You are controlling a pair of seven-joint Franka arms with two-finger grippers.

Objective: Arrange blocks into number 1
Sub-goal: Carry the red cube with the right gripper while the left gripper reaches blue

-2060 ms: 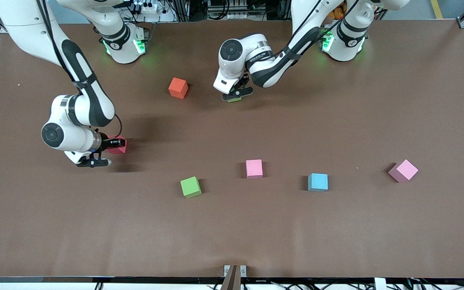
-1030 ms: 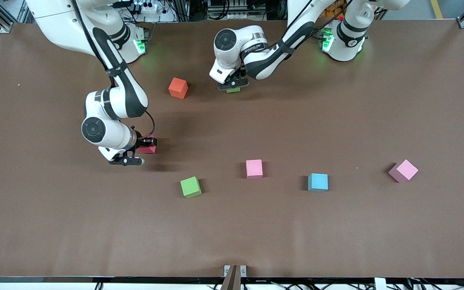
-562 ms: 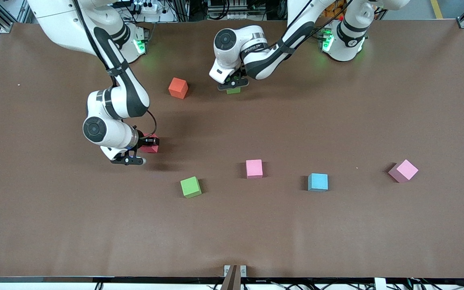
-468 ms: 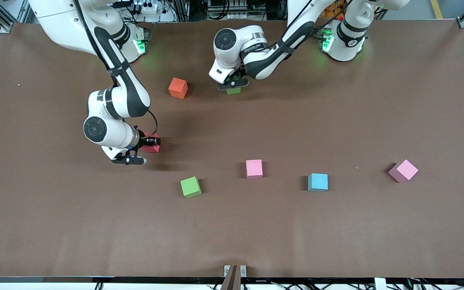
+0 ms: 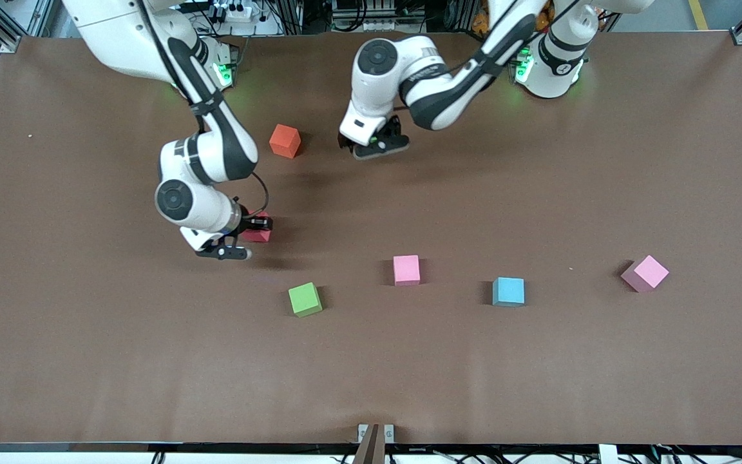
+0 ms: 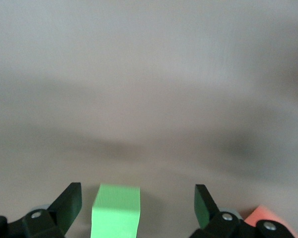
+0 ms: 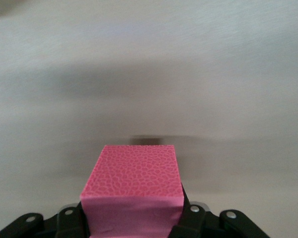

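My right gripper is shut on the red block and holds it just above the table, between the orange cube and the free green block. The right wrist view shows that red block clamped in the right gripper. My left gripper hangs open over the other green block, which rests on the table between the spread fingers, touching neither. In the front view this block is hidden under the hand. The light blue block lies toward the left arm's end. No purple block is in view.
An orange cube sits beside the left gripper, and its corner shows in the left wrist view. One pink cube lies between the free green block and the light blue one. Another pink cube lies toward the left arm's end.
The right gripper has carried the red block toward the table's middle. The left hand has lifted and shifted slightly, and it now covers the green block in the front view.
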